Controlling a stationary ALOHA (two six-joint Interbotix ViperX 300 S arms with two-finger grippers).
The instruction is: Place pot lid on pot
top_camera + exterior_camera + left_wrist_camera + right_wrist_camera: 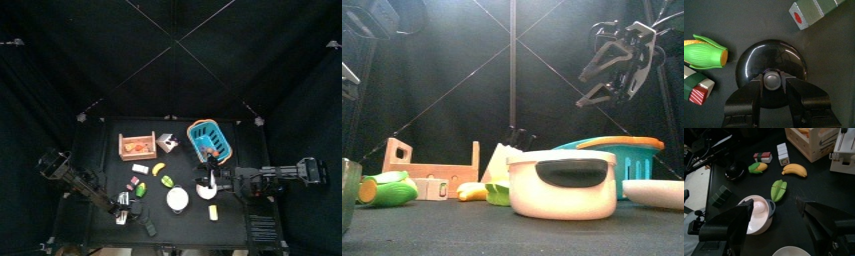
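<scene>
left arm: low over the pot lid (771, 65) | left gripper (771, 85): jaws closed around the lid's knob | right arm: raised above the pot (757, 214) | right gripper (774, 210): jaws spread wide, holding nothing

overhead, table-level front, 2 wrist views, pot (563, 185) shared

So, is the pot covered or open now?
Open. The pot shows its inside in the right wrist view. The lid lies on the table, with the left gripper around its knob.
</scene>
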